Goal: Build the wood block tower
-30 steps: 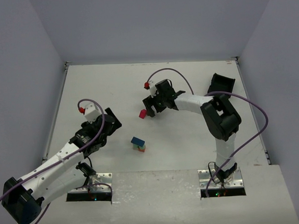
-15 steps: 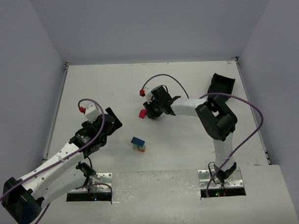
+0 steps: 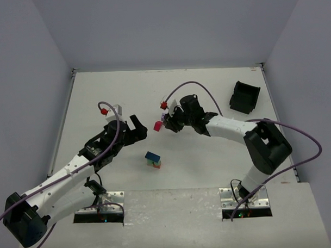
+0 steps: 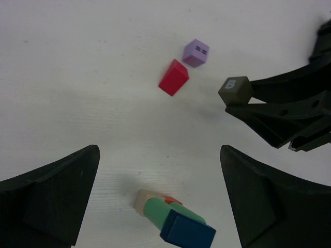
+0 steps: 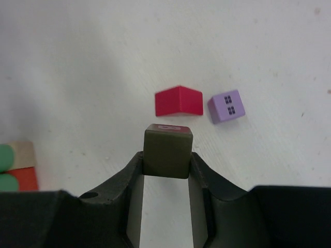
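White surface (image 3: 208,90) below, right tool (image 5: 168,164) pinches a probably light, hard olive cube (image 5: 168,144) by flat sides; left tool (image 4: 158,170) gapes wide.

This is a robotics lab cell: a white desk (image 3: 115,93) is boxed in by plain pale walls (image 3: 167,26) behind and beside it. Two cable-trailing robot arms (image 3: 231,127) are bolted to metal plates (image 3: 263,205) at the desk's near edge.

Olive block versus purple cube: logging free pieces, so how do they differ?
The olive block is dark and clamped in the right gripper; the purple cube is pale and lies free on the table. The purple cube bears black window marks; the olive block, a pale mark. Both are small blocks.
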